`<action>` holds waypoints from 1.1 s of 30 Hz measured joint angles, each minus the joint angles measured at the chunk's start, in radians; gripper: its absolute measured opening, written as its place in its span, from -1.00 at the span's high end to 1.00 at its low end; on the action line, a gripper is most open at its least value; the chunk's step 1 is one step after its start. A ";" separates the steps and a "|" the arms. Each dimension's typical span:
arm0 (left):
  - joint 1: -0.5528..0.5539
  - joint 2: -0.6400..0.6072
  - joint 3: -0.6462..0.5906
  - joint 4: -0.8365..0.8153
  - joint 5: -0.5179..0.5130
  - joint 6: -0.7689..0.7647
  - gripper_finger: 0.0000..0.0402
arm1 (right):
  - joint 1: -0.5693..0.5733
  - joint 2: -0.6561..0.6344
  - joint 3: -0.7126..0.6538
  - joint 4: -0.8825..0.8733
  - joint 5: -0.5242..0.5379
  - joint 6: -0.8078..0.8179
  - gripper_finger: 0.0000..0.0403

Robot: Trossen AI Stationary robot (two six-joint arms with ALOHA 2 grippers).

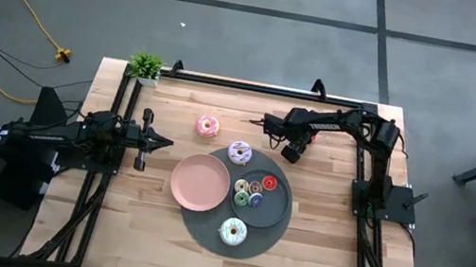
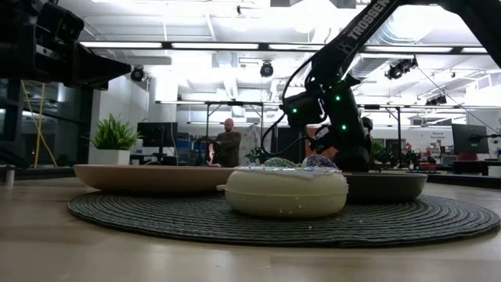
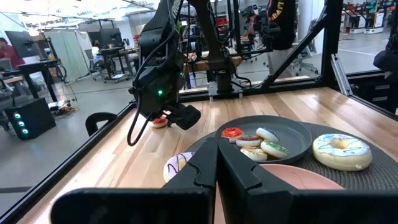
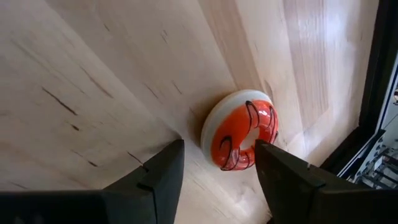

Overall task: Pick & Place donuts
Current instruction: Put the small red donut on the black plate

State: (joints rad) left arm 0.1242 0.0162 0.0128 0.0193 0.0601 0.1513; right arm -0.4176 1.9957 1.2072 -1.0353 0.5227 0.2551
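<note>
Right end effector hovering over a small red donut on the counter

The wooden counter (image 1: 315,251) is carrying a dark round mat (image 1: 203,233), with a pink plate (image 1: 198,183) and a grey plate (image 1: 276,207) of tiny donuts (image 1: 251,193) lying on it. The left end effector (image 1: 163,142) is waiting pressed together beside the pink plate. The right end effector (image 4: 219,163) is standing spread, its fingers (image 4: 163,171) flanking a small red donut (image 4: 241,134) that is lying flat on the wood just ahead of the tips, not yet pinched.
</note>
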 joint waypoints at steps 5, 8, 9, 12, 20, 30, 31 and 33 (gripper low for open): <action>0.000 0.000 0.000 0.000 0.000 0.000 1.00 | -0.003 0.002 -0.002 0.007 0.015 -0.011 0.22; 0.000 0.000 0.000 0.000 0.000 0.000 1.00 | -0.004 0.003 -0.002 0.010 0.019 -0.013 0.31; 0.000 0.000 0.000 0.000 0.000 0.000 1.00 | -0.004 0.003 -0.002 0.011 0.019 -0.013 0.34; 0.000 0.000 0.000 0.000 0.000 0.000 1.00 | -0.004 0.003 -0.002 0.012 0.019 -0.013 0.40; 0.000 0.000 0.000 0.000 0.000 0.000 1.00 | -0.004 0.003 -0.002 0.012 0.021 -0.013 0.54; 0.000 0.000 0.000 0.000 0.000 0.000 1.00 | -0.003 -0.006 -0.002 0.015 0.018 -0.013 0.61; 0.000 0.000 0.000 0.000 0.000 0.000 1.00 | -0.003 -0.014 -0.002 0.014 0.018 -0.013 0.61; 0.000 0.000 0.000 0.000 0.000 0.000 1.00 | -0.003 -0.030 -0.001 0.011 0.018 -0.013 0.61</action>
State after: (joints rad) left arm 0.1242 0.0166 0.0128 0.0193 0.0597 0.1512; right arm -0.4206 1.9652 1.2063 -1.0238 0.5405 0.2420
